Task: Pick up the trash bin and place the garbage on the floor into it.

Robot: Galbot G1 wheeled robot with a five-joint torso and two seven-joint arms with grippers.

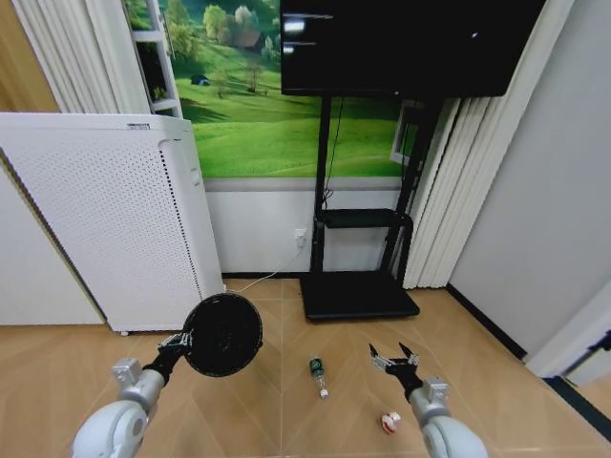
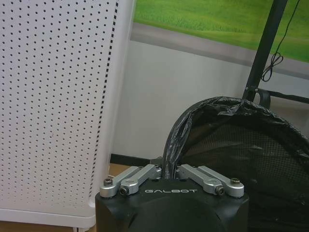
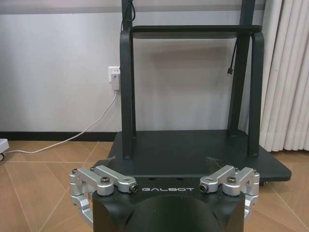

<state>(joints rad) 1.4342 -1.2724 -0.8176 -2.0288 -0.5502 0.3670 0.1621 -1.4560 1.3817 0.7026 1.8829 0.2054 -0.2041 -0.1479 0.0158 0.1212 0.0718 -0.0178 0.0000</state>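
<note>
We hold the trash bin (image 1: 222,334) off the floor, its rim clamped in our left gripper (image 1: 179,341). Our right gripper (image 1: 394,358) hangs spread wide above the floor, near the green bottle (image 1: 317,369) and the red-and-white piece (image 1: 390,421).

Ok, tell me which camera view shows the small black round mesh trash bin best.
The head view: the small black round mesh trash bin shows whole, lifted off the floor in the left gripper, open top facing the camera. The left wrist view gives just part of its liner-wrapped rim and mesh wall at the closed fingers. The right wrist view faces a black stand.
</note>
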